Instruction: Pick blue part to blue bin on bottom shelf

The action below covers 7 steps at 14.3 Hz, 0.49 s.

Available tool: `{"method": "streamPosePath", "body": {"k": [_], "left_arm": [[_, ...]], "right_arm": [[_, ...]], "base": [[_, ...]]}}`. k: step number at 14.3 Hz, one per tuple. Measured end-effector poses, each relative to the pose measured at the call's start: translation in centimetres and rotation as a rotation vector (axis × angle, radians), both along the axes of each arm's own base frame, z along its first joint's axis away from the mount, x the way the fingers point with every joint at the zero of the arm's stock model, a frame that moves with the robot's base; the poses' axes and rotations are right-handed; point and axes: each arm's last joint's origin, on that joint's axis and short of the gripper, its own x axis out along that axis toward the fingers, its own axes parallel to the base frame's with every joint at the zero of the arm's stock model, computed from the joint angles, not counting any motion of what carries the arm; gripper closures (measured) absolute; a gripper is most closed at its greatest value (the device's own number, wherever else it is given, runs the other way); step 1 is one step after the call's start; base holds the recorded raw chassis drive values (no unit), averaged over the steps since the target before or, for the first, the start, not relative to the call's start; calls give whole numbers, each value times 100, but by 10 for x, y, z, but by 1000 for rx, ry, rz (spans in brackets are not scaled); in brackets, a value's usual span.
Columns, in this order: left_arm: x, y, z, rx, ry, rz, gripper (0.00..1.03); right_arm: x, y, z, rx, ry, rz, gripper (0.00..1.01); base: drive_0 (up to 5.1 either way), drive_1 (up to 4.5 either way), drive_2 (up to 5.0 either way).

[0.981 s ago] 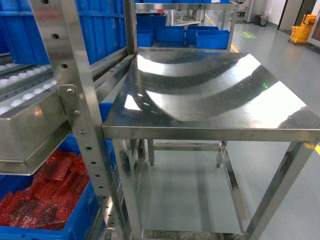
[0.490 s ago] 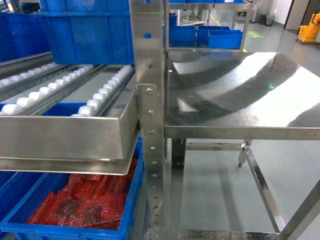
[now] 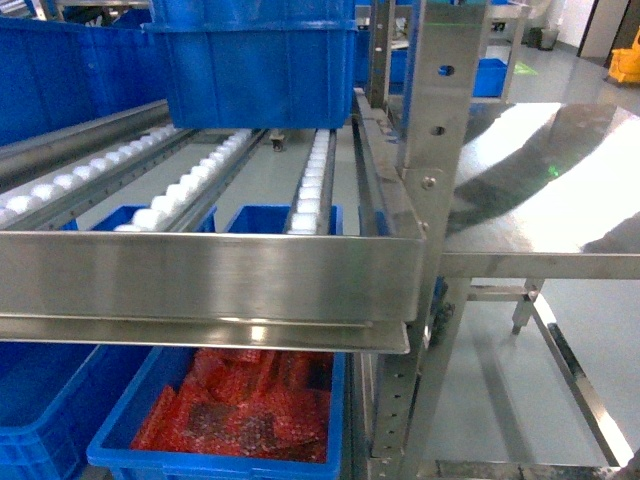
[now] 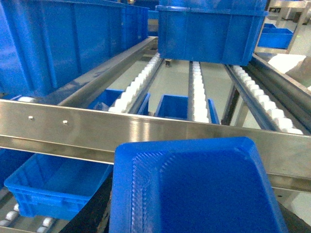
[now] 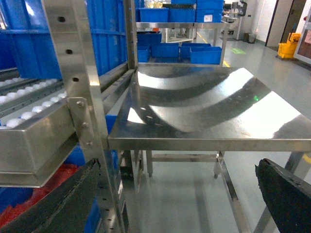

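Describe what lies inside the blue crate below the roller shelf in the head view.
The blue crate holds red bubble-wrap packets, piled loosely. The steel roller shelf covers the crate's rear part, so whatever lies further back, and beneath the packets, cannot be seen.

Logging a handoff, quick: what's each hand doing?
Left hand: holding the blue part, fingers hidden.
Right hand: open, empty.

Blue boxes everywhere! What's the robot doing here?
The robot faces a steel roller rack. Its left arm seems to carry the blue part, close in front of that wrist camera. An empty blue bin sits on the bottom shelf, beside the bin of red packets. The right hand is open and empty.
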Motion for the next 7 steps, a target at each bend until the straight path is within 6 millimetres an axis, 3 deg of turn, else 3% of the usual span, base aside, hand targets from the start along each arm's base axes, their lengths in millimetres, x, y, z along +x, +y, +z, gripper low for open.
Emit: {"method": "streamPosePath", "body": {"k": [7], "left_arm": [[0, 0, 0, -2, -3, 0, 59]], "right_arm": [[0, 0, 0, 0, 2, 0, 3]], "base": [[-496, 240, 240]]}}
